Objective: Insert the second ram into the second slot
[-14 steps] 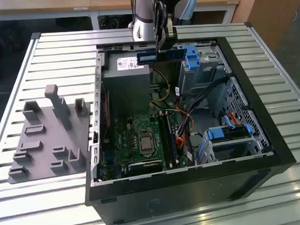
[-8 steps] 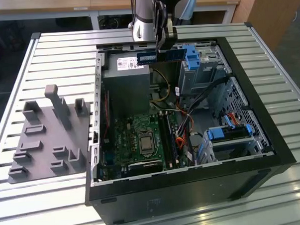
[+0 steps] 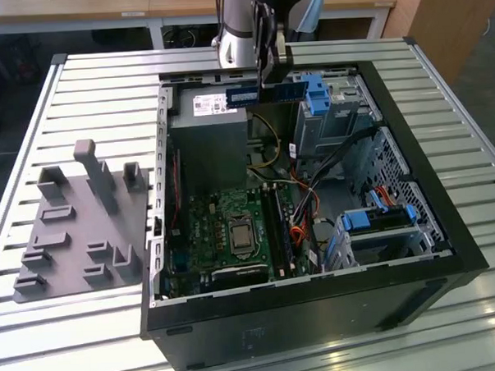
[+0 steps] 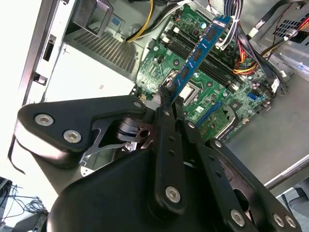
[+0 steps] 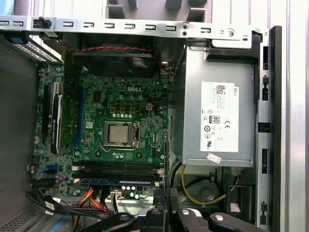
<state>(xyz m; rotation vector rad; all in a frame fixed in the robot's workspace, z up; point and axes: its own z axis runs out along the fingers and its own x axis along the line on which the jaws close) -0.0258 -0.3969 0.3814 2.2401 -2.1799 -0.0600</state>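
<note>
second ram (image 3: 260,94) pinched in tool (image 3: 272,72); high over open case (image 3: 319,314)

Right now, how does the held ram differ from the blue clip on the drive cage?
Shape: the second ram is a thin flat stick, the drive-bay clip chunky. State: the ram is clamped in the gripper, the clip fixed on the drive cage. Both blue.
</note>
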